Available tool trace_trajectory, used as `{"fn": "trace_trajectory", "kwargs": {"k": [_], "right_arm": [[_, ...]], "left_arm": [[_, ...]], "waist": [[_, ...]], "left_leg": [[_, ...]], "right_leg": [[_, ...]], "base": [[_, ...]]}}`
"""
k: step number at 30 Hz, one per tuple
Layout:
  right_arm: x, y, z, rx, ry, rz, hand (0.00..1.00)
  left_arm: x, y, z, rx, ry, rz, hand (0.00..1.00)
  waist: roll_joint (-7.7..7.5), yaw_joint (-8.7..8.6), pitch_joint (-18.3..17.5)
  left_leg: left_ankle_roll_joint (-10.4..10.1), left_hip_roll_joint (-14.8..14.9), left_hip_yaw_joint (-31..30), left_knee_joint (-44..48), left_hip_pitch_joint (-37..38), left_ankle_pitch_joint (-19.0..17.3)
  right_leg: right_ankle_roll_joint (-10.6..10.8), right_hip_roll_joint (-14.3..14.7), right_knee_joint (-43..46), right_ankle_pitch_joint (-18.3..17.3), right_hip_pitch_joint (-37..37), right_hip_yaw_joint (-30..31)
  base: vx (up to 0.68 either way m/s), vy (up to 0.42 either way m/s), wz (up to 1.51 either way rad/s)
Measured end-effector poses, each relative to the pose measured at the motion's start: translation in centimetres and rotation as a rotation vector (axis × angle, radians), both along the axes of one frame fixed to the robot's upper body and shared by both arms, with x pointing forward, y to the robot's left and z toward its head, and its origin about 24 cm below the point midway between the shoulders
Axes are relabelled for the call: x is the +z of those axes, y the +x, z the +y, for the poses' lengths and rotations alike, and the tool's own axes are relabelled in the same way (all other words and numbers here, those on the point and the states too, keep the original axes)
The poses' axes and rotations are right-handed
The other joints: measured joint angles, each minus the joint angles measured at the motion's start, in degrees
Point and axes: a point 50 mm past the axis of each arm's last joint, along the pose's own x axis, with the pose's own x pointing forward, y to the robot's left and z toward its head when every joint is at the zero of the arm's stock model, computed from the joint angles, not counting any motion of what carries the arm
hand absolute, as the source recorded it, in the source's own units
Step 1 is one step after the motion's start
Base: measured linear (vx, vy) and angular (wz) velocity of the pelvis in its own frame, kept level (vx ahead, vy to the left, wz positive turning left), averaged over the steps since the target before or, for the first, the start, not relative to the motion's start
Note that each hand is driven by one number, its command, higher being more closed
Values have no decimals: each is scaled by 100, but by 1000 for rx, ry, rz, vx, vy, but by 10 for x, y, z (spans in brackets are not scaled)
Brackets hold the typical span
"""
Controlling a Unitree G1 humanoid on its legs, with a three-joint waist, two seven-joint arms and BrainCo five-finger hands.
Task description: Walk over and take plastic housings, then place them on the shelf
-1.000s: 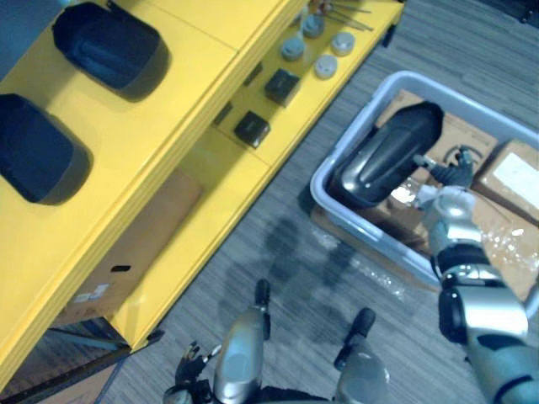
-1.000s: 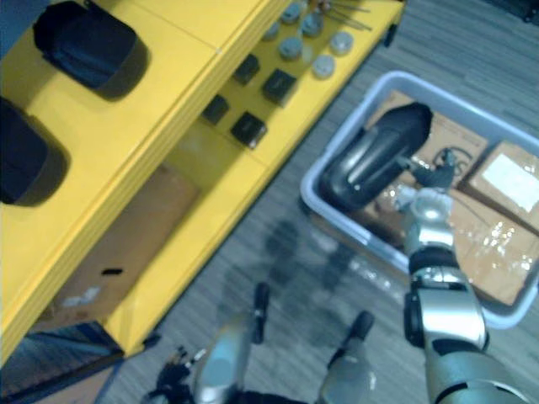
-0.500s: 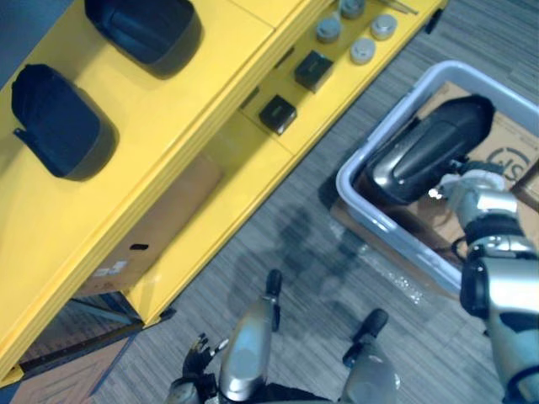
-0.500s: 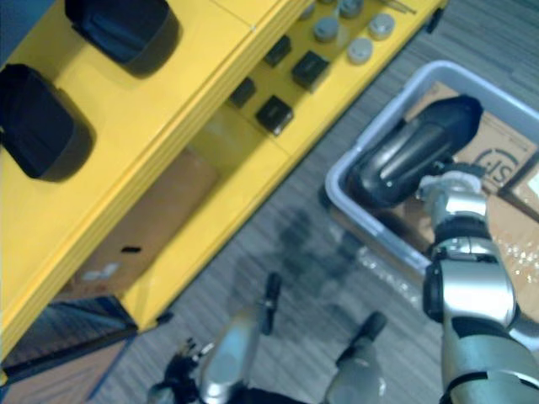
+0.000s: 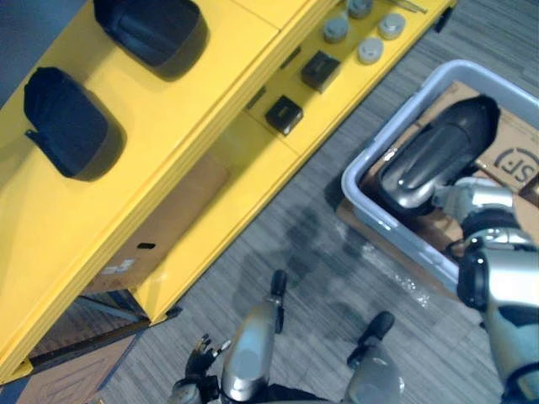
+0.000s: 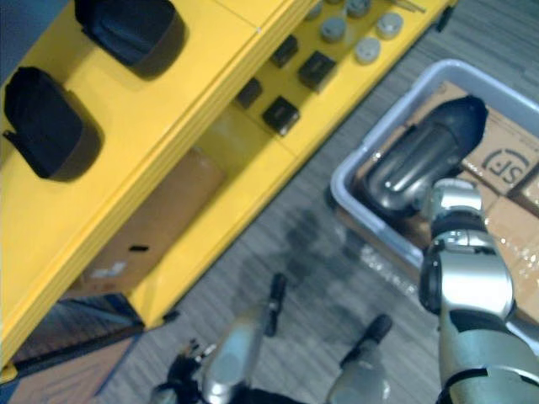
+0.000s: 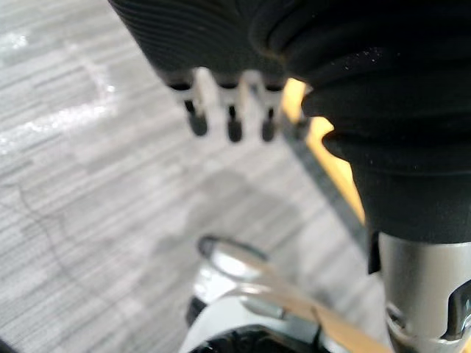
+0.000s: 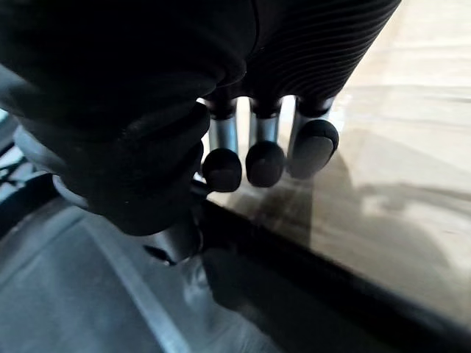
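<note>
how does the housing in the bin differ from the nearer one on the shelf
The bin housing shines with bright highlights; the shelf housing looks matte. The bin housing sits in the grey bin; the shelf housing lies atop the yellow shelf. Both are dark, rounded shells.

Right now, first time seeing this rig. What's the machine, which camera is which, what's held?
It is a two-legged humanoid robot. The two wide pictures come from cameras in its head, looking down; the two close ones from cameras on each wrist. A yellow shelf carries two black housings on top, and small black boxes and grey round parts lower down. On the floor, a grey bin holds cardboard boxes and another black housing. The right hand is at that housing; it is closing its grip on it. The left hand hangs open, holding nothing.
</note>
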Motion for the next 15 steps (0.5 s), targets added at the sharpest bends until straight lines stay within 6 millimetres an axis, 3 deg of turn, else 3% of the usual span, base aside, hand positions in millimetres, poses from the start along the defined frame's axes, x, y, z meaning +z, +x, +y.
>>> {"fn": "trace_trajectory", "kwargs": {"k": [6,9,12,15], "right_arm": [[31,-15,-38,-61,-313,-131,100],[37,-26,-50,-81,-490,-189,100],[35,-29,-46,-46,-612,-221,100],[18,-32,-31,35,-732,-235,100]], "left_arm": [[10,10,2,4,13,-69,0],[22,20,3,-19,109,-150,0],[35,34,4,-53,216,-228,0],[50,48,11,-102,363,-314,0]], "waist": [[-2,-60,2],[-27,-259,18],[-75,-411,35],[-290,-496,-65]], "left_leg": [[4,-13,-1,-80,96,44],[1,5,23,-171,242,63],[-32,64,64,-271,381,85],[-106,187,234,-543,646,155]], "right_leg": [[23,-7,-19,18,69,-8],[22,8,-26,18,173,-2],[21,62,-47,19,241,31],[7,179,-137,14,279,198]], "base": [[-3,2,1],[2,-2,-4],[-4,-18,-13],[11,-42,-31]]}}
